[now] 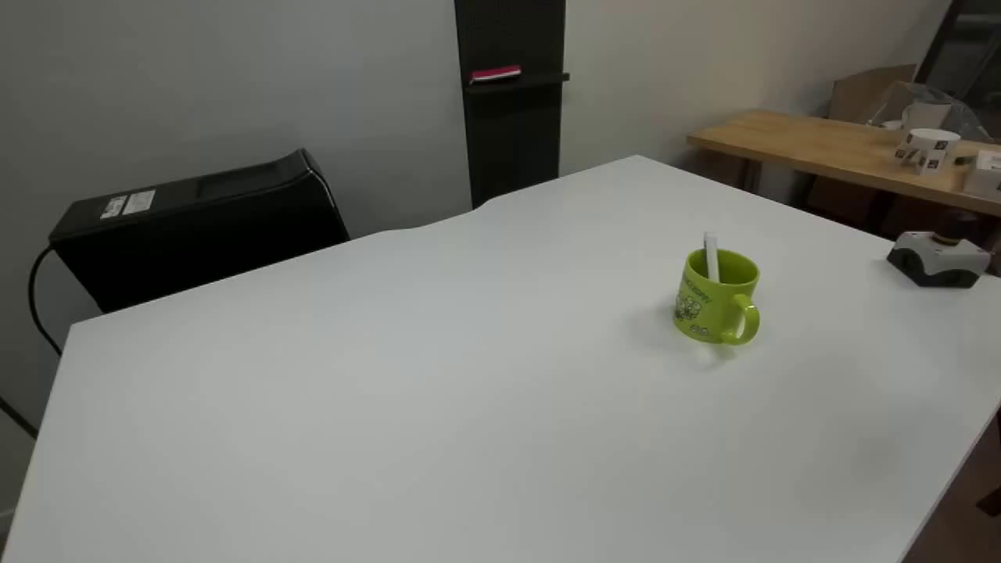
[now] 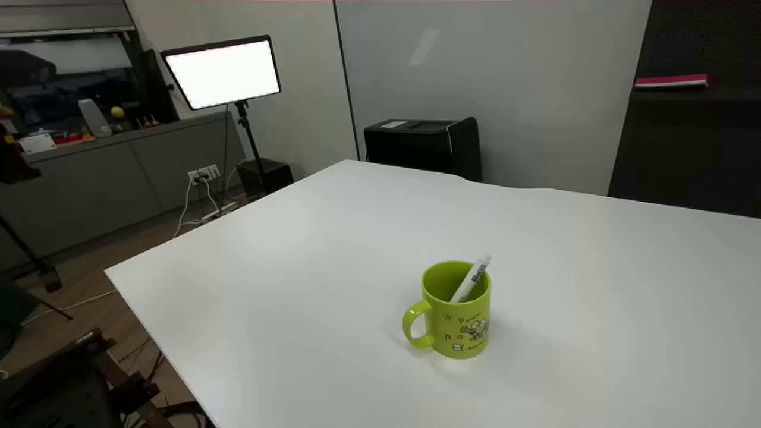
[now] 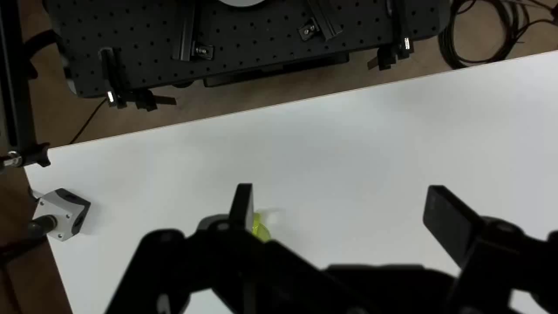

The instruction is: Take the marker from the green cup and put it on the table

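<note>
A green cup with printed drawings stands upright on the white table in both exterior views, as cup (image 1: 708, 311) and cup (image 2: 456, 326). A white marker leans inside it, its upper end above the rim, as marker (image 1: 711, 258) and marker (image 2: 472, 278). In the wrist view a small part of the green cup (image 3: 261, 231) shows beside the left finger; the rest of the cup and the marker are hidden behind the gripper. My gripper (image 3: 340, 203) is open, with nothing between its fingers, high above the table (image 3: 348, 139). It is not in either exterior view.
A grey and black button box (image 1: 938, 258) sits at the table's edge, also in the wrist view, as box (image 3: 63, 213). A black perforated plate (image 3: 261, 39) with clamps lies beyond the table edge. A black case (image 1: 203, 227) stands behind the table. A lit panel (image 2: 225, 72) stands farther back.
</note>
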You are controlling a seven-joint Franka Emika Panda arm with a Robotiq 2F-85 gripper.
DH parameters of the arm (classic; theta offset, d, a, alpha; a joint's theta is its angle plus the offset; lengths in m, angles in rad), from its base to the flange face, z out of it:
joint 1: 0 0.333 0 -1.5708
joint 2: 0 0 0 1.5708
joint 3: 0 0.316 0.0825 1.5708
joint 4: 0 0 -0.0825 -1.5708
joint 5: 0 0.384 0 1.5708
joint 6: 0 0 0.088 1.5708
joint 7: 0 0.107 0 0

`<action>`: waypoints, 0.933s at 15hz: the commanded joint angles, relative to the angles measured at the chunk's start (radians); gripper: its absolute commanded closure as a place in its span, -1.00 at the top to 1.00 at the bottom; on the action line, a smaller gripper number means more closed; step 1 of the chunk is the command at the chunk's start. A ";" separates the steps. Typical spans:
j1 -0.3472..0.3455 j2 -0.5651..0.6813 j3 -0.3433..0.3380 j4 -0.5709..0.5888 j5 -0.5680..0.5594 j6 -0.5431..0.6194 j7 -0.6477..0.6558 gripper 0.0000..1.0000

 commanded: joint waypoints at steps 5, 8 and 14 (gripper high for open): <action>-0.002 0.001 0.001 0.002 0.000 0.000 -0.001 1.00; -0.002 0.001 0.001 0.002 0.000 0.000 -0.001 1.00; -0.022 0.067 -0.067 -0.019 0.041 -0.015 -0.038 1.00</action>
